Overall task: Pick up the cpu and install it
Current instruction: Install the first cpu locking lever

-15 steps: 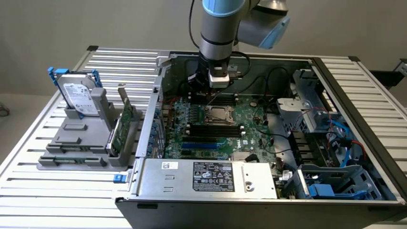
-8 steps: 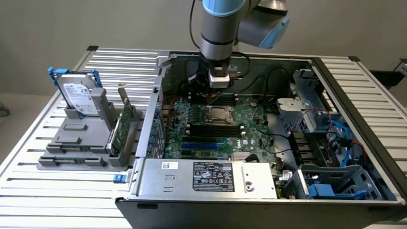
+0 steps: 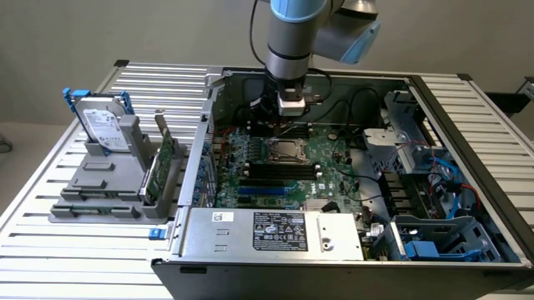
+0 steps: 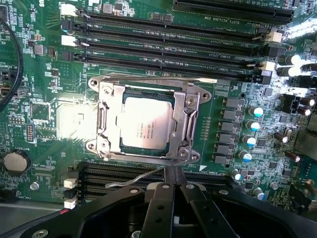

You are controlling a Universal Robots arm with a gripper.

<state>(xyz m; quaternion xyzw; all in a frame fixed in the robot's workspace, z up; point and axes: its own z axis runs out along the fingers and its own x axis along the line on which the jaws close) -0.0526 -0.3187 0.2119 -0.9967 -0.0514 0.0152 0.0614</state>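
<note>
The cpu (image 4: 146,124), a small silvery square chip, lies flat in the motherboard socket under the metal load frame (image 4: 190,119). In the exterior view the cpu (image 3: 286,150) sits mid-board inside the open computer case. My gripper (image 4: 173,171) is shut with nothing between its fingers. Its tips meet just beside the socket's edge, next to the thin wire socket lever (image 4: 133,179). From outside, the gripper (image 3: 288,125) hangs low over the board, just behind the socket.
Black memory slots (image 4: 168,54) flank the socket on both sides. Capacitors (image 4: 252,126) stand beside it. On the exterior view's left, a grey holder (image 3: 100,187) carries a hard drive with blue bracket (image 3: 104,128) and a green card (image 3: 162,159). The power supply (image 3: 276,231) fills the left and middle of the case's front.
</note>
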